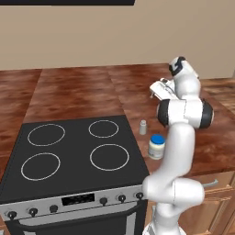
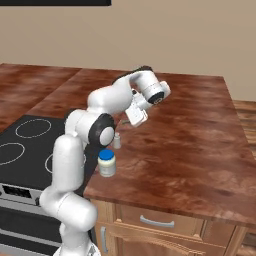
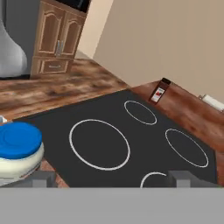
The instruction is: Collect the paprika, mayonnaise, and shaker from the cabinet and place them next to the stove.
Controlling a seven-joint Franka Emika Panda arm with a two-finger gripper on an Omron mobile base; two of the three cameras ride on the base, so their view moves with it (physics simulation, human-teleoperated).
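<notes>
Mayonnaise [image 1: 156,146]: you see a squat whitish jar with a blue lid, its label unreadable, at the stove's [image 1: 73,156] three o'clock. Gripper [image 3: 111,178] jaws stand wide, empty.

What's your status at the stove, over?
End effector open, empty, above the counter. Mayonnaise and shaker standing right of stove; paprika beyond its far side. Nothing in the way.

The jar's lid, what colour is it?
Blue, on the whitish jar; the hand view shows it best.
</notes>
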